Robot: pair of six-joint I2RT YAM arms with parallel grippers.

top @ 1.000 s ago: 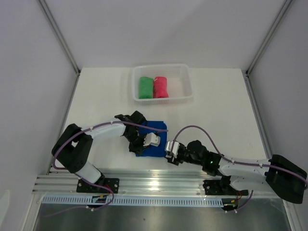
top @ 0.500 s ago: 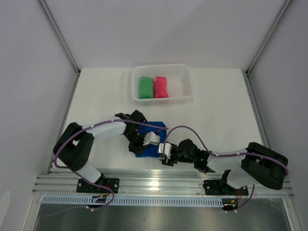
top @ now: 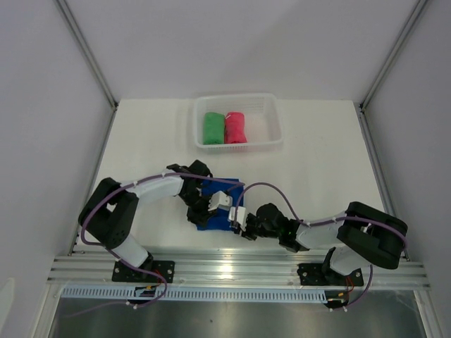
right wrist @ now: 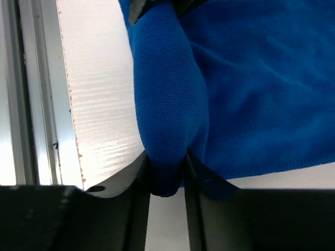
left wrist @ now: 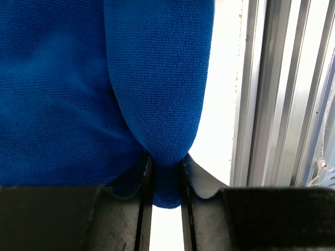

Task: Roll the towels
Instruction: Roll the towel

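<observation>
The blue towel (top: 220,208) is clamped by its rolled edge between the left fingers (left wrist: 201,180) and, opposite, the right fingers (right wrist: 125,178), the rest spread beyond them. Soft, limp, light: that thick fold is judged the best hold.

I work at a white table (top: 317,162) boxed in by 3 plain pale-grey walls (top: 239,42), with 2 slanting aluminium posts (top: 86,53) at its far corners and a ribbed aluminium rail (top: 232,267) along my near edge, under even light.
</observation>
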